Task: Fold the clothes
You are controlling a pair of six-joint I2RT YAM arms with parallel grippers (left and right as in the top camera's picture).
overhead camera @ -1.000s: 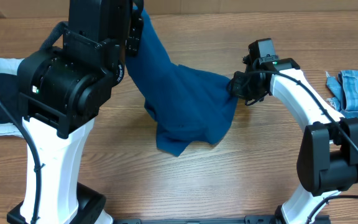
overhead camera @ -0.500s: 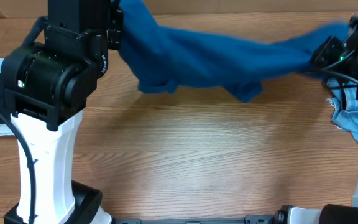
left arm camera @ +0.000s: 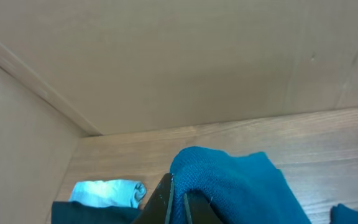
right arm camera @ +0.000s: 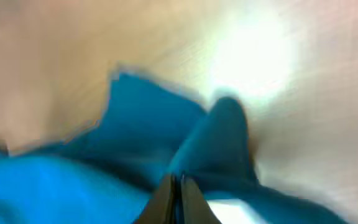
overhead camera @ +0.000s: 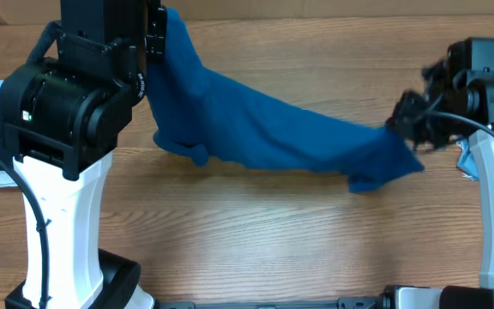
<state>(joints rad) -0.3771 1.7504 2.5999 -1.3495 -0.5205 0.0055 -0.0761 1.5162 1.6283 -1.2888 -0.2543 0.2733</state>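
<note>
Over table (overhead camera: 256, 249), mid-air: blue polo shirt (overhead camera: 264, 129), slung betw. my two grippers. L gripper (left arm camera: 179, 200) clamped on its upper-left edge; R gripper (overhead camera: 404, 120) clamped on its right end. Vs. half sec ago: cloth sags lower, R end dropped and moved inward.

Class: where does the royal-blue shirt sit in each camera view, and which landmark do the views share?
Overhead: the shirt stretches across the middle, upper left down to right.
Left wrist: shirt at bottom centre, bunched at the left claw.
Right wrist: shirt, blurred, fills lower left and centre.
Shared landmark: the wooden table.
</note>
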